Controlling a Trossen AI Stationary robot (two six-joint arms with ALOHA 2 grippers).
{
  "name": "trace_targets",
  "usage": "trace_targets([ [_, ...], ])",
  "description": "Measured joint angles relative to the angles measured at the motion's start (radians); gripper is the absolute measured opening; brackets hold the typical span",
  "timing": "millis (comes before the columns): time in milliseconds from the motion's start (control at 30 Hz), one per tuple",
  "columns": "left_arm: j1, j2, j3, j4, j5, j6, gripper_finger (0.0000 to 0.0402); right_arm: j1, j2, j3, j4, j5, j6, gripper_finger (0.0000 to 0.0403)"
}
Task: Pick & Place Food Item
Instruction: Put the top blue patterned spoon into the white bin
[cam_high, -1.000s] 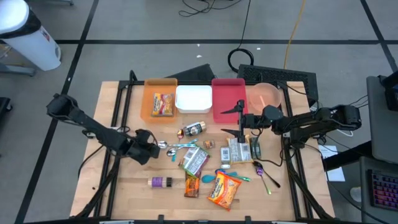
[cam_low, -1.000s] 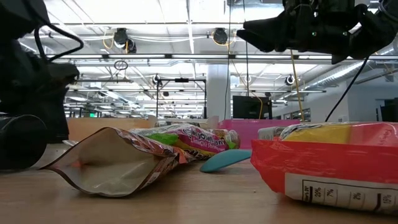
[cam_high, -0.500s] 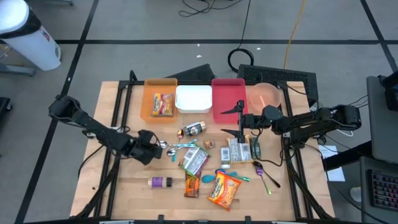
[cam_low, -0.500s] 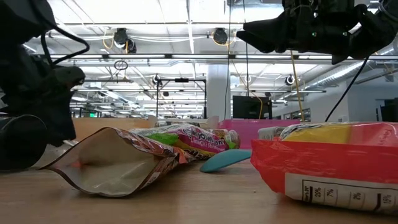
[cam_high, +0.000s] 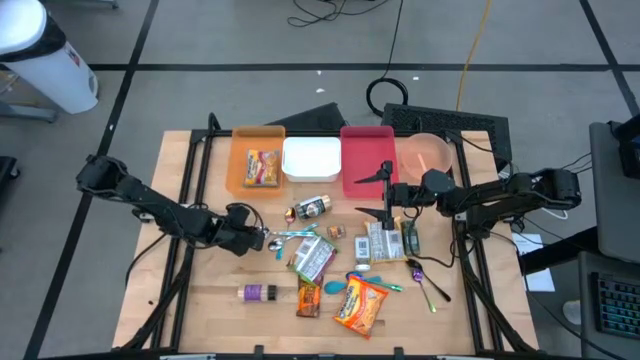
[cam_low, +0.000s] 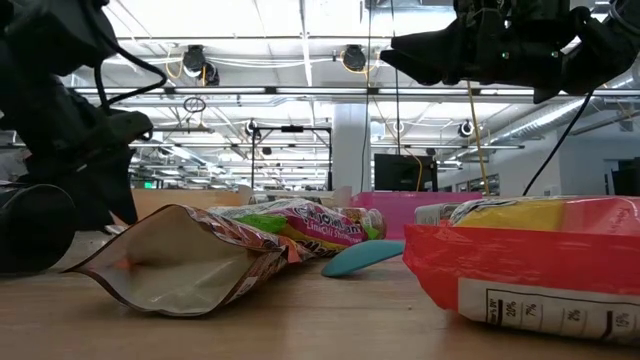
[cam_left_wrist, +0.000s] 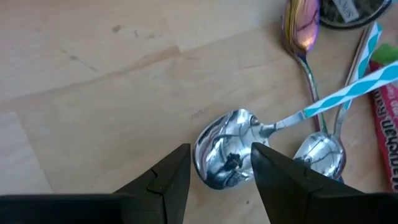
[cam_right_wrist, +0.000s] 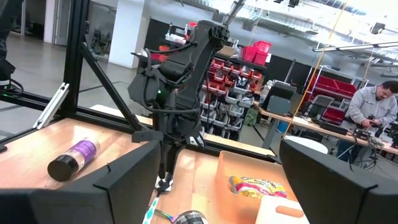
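Observation:
My left gripper (cam_high: 256, 238) is open and low over the table, left of the middle. In the left wrist view its fingers (cam_left_wrist: 177, 177) stand on either side of the bowl of a silver spoon with a blue-and-white striped handle (cam_left_wrist: 225, 155). Two more spoons (cam_left_wrist: 320, 155) lie beside it. Food items lie loose at the table's middle: an orange snack bag (cam_high: 360, 303), a green-and-pink bag (cam_high: 312, 258), a brown packet (cam_high: 308, 298) and a jar (cam_high: 312, 208). My right gripper (cam_high: 372, 195) hangs open, raised near the red bin. My left gripper comes slanting down from the table's left, with one finger on each side of the striped spoon's bowl (cam_left_wrist: 214, 168), which lies flat on the table. I cannot tell whether the fingers touch it.
At the far edge stand an orange bin (cam_high: 238, 150) holding a packet (cam_high: 262, 167), a white bin (cam_high: 310, 160), a red bin (cam_high: 367, 150) and a pink bowl (cam_high: 428, 153). A purple bottle (cam_high: 257, 292) lies near the front. More packets and spoons (cam_high: 425, 285) lie at the right.
My left gripper has moved a little toward the table's right, closing on the spoons. Its finger gap is unchanged.

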Motion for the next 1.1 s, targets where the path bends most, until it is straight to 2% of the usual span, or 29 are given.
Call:
trace_targets([
  [167,0.007,0.026,0.0,0.022,0.04,0.024,0.0177,0.0,0.0,0.0,0.0,0.0,-0.001,0.032],
  [333,0.006,0.067,0.001,0.049,0.035,0.033,0.0172,0.0,0.0,0.0,-0.002,0.0,-0.002,0.032],
  [467,0.006,0.083,0.002,0.046,0.018,0.031,0.0134,0.0,0.0,0.0,-0.003,0.0,-0.001,0.032],
  [733,0.007,0.074,0.0,0.072,-0.025,0.069,0.0019,0.0,0.0,0.0,-0.003,0.0,-0.003,0.032],
  [1100,0.007,0.042,-0.001,0.249,0.016,0.289,0.0006,0.0,0.0,0.0,-0.003,0.0,-0.003,0.032],
])
